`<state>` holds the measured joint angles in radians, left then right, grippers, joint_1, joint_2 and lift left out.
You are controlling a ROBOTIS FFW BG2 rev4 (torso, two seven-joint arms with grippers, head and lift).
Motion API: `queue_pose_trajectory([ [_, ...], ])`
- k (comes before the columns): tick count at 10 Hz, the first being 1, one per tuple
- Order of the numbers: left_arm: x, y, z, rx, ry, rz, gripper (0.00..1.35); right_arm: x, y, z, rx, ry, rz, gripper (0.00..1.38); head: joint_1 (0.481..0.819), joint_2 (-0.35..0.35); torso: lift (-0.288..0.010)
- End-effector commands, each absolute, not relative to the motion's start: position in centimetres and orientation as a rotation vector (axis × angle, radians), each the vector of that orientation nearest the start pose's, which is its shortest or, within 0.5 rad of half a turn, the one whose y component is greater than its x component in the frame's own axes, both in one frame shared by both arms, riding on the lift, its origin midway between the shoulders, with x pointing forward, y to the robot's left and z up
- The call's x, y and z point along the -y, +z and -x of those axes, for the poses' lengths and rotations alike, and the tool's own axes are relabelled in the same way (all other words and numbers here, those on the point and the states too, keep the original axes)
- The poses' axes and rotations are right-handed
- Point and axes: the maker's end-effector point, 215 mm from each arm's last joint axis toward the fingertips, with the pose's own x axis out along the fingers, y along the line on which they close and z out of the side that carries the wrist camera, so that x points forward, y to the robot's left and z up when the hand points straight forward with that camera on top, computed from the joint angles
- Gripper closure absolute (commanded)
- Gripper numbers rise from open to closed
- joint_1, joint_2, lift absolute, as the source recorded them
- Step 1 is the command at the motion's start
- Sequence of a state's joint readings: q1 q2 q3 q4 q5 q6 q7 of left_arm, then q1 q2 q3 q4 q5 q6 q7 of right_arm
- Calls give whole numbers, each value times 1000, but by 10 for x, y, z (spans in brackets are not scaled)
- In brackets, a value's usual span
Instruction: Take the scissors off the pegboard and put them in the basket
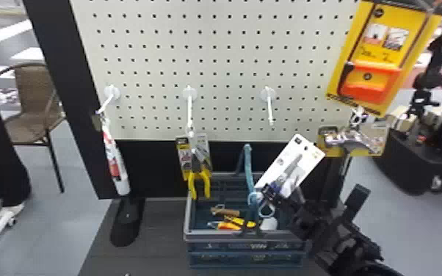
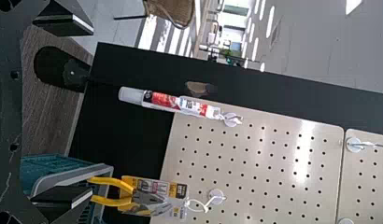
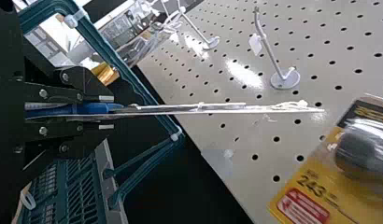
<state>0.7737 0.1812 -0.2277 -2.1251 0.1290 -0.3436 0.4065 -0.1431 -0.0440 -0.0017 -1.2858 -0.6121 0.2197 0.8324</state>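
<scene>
Scissors (image 1: pixel 293 167) off pegboard (image 1: pixel 203 39), clamped in right gripper (image 3: pixel 107 112); left gripper (image 2: pixel 90 112) wide apart; carry underway, next likely clear handle (image 1: pixel 248 169), lower into basket (image 1: pixel 227 237), release

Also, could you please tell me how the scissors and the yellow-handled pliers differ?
The scissors are clamped in the right pincer; the pliers hang from a hook. The scissors tilt in the head view, while the pliers hang nearly upright. The scissors' handles are blue, the pliers' yellow. Both are on packaging cards.

Over the open basket (image 1: pixel 213 237), the handle (image 1: pixel 248 165) (raised) stands in the way.
</scene>
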Motion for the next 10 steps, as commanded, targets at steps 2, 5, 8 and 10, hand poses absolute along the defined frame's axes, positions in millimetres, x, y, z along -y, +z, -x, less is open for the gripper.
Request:
queue_pose_trajectory([
  [2, -215, -325, -344, 46, 156, 185, 102, 74, -364, -563, -114, 843, -687, 1271, 549, 0, -100],
  [5, -215, -328, -344, 43, 159, 187, 102, 58, -367, -564, -135, 893, -683, 1271, 549, 0, -100],
  [8, -216, -327, -345, 46, 159, 188, 102, 53, -377, -564, -162, 909, -695, 656, 549, 0, -100],
  [10, -215, -326, -345, 47, 155, 187, 102, 58, -375, -566, -147, 900, -691, 39, 549, 0, -100],
])
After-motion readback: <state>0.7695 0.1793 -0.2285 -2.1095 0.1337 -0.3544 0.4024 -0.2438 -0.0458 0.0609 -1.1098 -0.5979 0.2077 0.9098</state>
